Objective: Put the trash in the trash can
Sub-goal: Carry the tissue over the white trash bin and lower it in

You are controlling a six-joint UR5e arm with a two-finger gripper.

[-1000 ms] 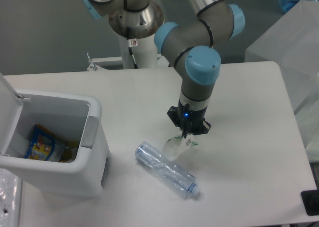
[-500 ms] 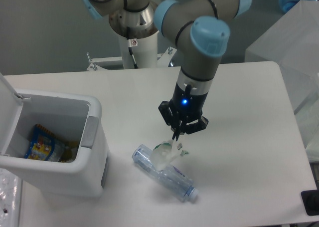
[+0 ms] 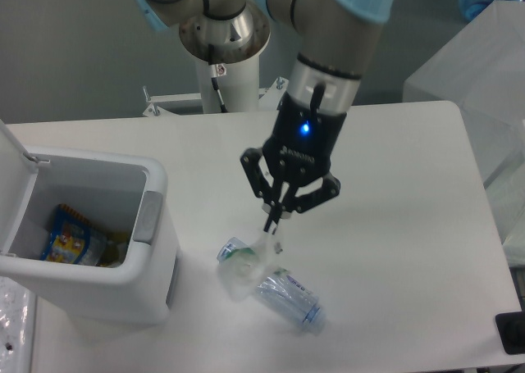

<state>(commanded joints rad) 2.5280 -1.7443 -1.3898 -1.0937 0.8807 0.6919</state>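
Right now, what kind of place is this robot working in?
Probably a robotics lab or test cell, not a home. A robot arm's gripper holds a wrapper above a bare white table, with a crushed bottle, an open trash can and plain grey walls.

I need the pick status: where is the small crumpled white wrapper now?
The small crumpled translucent white wrapper hangs from the shut gripper, lifted above the crushed clear plastic bottle, right of the white trash can.
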